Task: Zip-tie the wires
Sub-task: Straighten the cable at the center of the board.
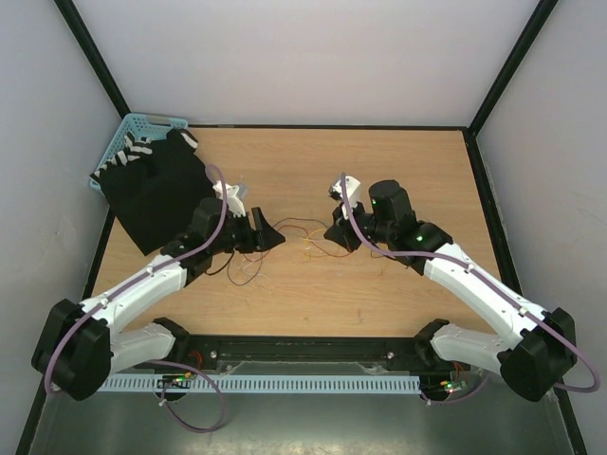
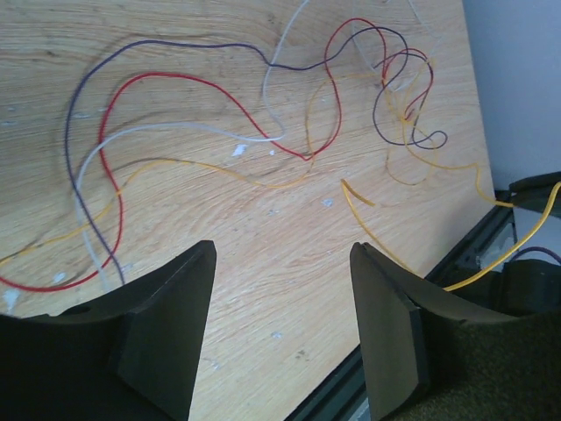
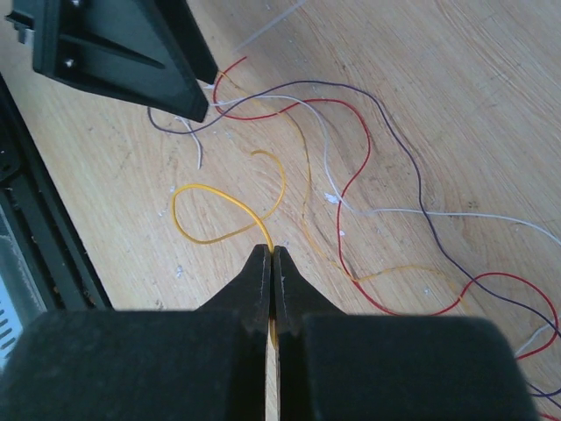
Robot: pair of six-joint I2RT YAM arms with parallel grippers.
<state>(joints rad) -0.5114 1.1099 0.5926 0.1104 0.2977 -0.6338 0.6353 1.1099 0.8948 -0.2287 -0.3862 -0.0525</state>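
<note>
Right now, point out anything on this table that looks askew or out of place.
The blue basket sits tilted at the far-left corner, half under a black sheet that lies crooked over it. The wires sprawl loose and tangled rather than gathered, with one yellow strand pinched in the right gripper.

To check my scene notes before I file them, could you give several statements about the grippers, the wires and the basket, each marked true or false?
1. The right gripper is shut on a yellow wire. True.
2. The left gripper holds a red wire. False: it is open with nothing between its fingers, and the red wire lies on the table.
3. The wires lie loose on the wooden table. True.
4. The blue basket stands at the table's near right corner. False: it is at the far left corner.
</note>
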